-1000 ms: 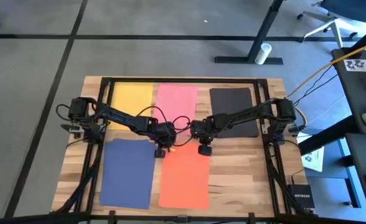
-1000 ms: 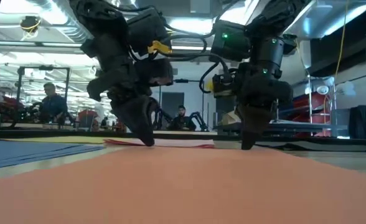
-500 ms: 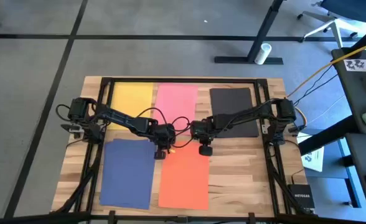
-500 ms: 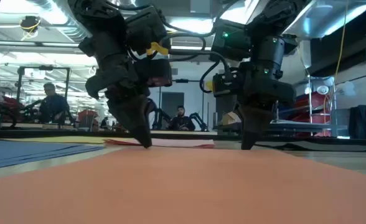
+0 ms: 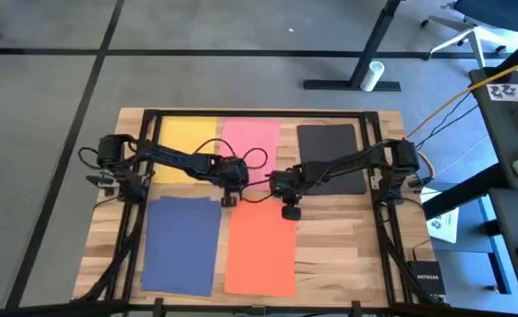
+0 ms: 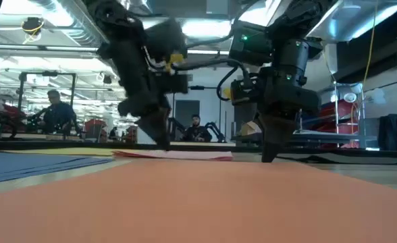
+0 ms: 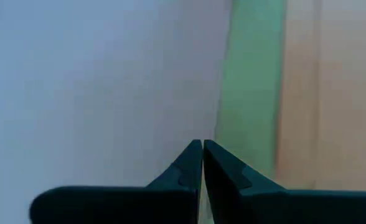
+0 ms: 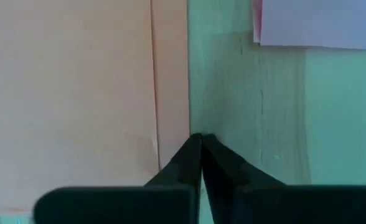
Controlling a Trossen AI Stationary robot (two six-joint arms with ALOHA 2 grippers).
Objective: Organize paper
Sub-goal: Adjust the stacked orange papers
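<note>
Five sheets lie flat on the table [image 5: 347,246]: yellow sheet [image 5: 187,136], pink sheet [image 5: 252,139], black sheet [image 5: 329,150] along the far side, navy sheet [image 5: 181,242] and orange sheet [image 5: 261,251] nearer. Left gripper [image 5: 230,199] and right gripper [image 5: 289,211], jaws together, stand at the orange sheet's far edge.

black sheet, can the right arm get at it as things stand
Probably yes. The black sheet lies flat at the table's far right, directly beneath the right arm's own links, with nothing on it. The right claw, shut, sits at the orange sheet's far edge and would have to pull back.
</note>
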